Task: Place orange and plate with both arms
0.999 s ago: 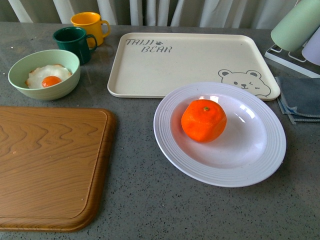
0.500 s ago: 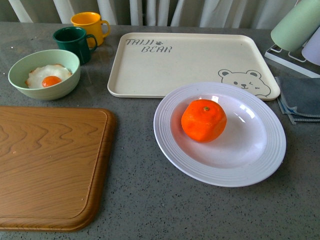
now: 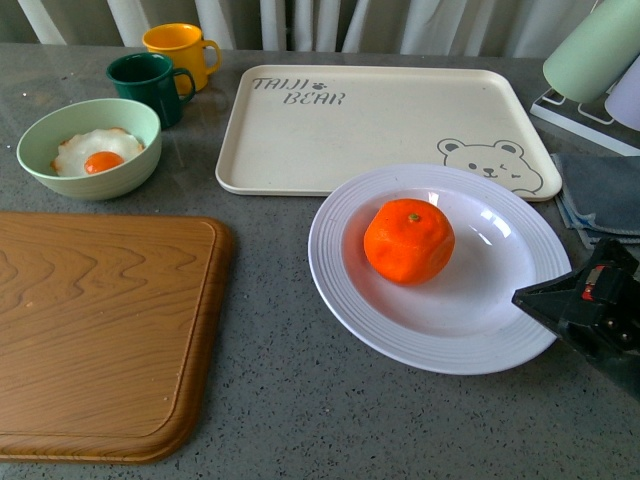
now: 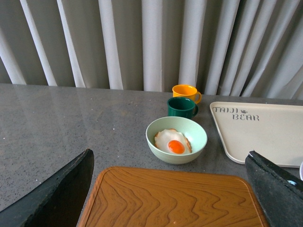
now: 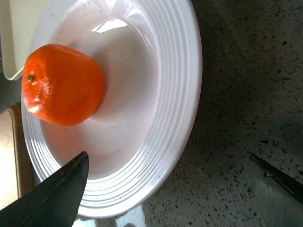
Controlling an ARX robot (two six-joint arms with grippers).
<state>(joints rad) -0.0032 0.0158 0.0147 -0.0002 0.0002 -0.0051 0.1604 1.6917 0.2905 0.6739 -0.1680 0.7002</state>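
Orange point(image 3: 408, 240) sits stem-up in the plate point(image 3: 345, 300), right of centre on the desk point(image 3: 280, 400). The plate's far rim is at the near edge of the bear tray point(image 3: 370, 120). Right gripper point(image 5: 168, 156) is spread wide, with the plate's right rim between its fingers. Recommended: seat squarely on the rim, close gently and lift level, lest the orange roll. Left gripper point(image 4: 169, 153) is likewise wide and holds nothing, near the wooden board point(image 4: 170, 198). Far left, the green bowl point(image 3: 85, 187) contains a fried egg point(image 3: 95, 152). Contents of the green mug point(image 3: 148, 85) and yellow mug point(image 3: 175, 48) are not visible.
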